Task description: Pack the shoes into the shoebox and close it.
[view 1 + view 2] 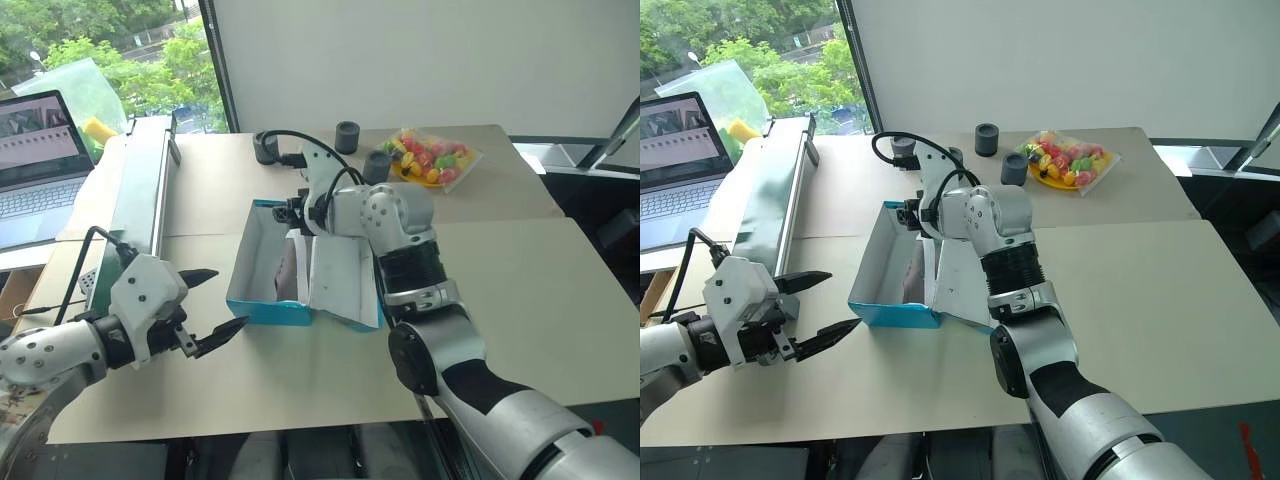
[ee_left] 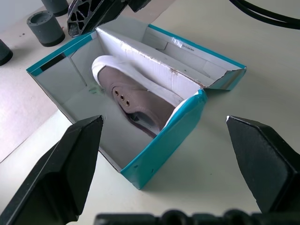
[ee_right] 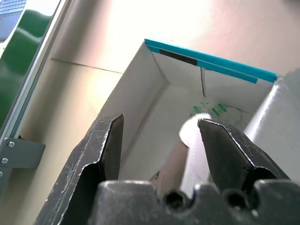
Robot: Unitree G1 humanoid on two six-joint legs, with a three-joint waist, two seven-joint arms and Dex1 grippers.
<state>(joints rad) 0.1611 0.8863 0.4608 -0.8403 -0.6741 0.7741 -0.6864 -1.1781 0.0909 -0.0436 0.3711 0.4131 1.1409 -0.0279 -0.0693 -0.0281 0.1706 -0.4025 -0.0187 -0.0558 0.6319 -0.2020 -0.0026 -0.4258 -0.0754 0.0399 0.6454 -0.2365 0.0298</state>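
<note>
The turquoise shoebox (image 1: 268, 312) stands open in the middle of the table, its white lid (image 1: 340, 275) tilted up along its right side. One grey shoe (image 2: 140, 96) with a white sole lies on its side inside, against the lid-side wall. My right gripper (image 3: 160, 121) hovers open over the box's far end, above the shoe's toe (image 3: 190, 140), holding nothing. It also shows at the far rim (image 1: 295, 210). My left gripper (image 1: 228, 298) is open and empty, a short way left of the box's near end.
A long green-and-metal device (image 1: 135, 190) lies along the table's left edge, with a laptop (image 1: 35, 160) beyond it. At the back are a bag of colourful pieces (image 1: 430, 158) and small black cylinders (image 1: 347, 135). Bare table lies right of the box.
</note>
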